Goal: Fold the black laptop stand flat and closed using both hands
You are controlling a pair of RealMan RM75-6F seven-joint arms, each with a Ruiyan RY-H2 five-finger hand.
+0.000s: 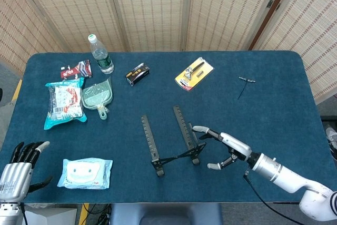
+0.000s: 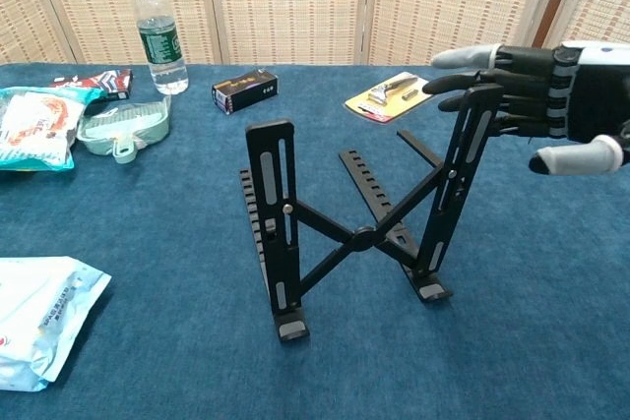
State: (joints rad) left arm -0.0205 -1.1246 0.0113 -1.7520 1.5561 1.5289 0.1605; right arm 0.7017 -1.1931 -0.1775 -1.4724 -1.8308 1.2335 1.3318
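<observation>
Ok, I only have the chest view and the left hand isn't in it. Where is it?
Observer: The left hand is at the near left corner of the table, fingers apart and holding nothing.
Operator: Anything between it and the stand?
Observer: Yes, the wet wipes pack lies flat between that hand and the black laptop stand.
Operator: And anything on the far right that I'm missing?
Observer: A small black T-shaped tool lies alone there, well clear of the stand.
</observation>
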